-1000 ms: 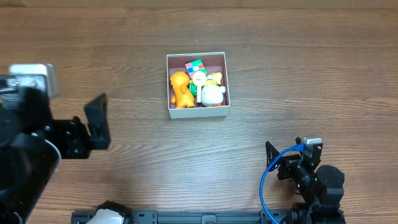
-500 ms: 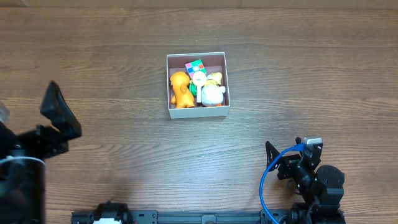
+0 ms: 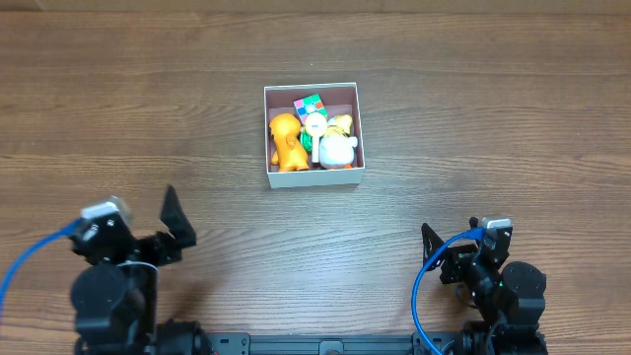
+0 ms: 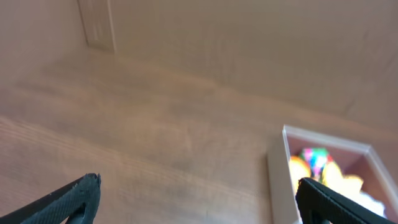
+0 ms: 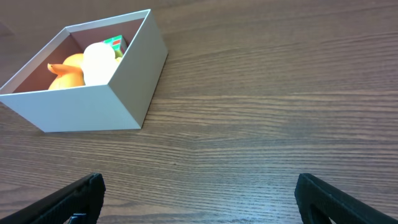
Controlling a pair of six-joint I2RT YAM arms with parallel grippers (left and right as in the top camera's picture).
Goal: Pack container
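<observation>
Container [image 3: 314, 178] sits unmoved; left arm [image 3: 113, 291], jaws apart, has retreated near-left.

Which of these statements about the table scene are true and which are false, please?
1. An orange toy lies inside the container. True.
2. A lid covers the container. False: its top is open and the toys inside show from overhead.
3. The left arm has its jaws wide open and holding nothing. True.
4. The right arm has its jaws touching the container. False: they stand open and well apart from it, with bare table between.
</observation>
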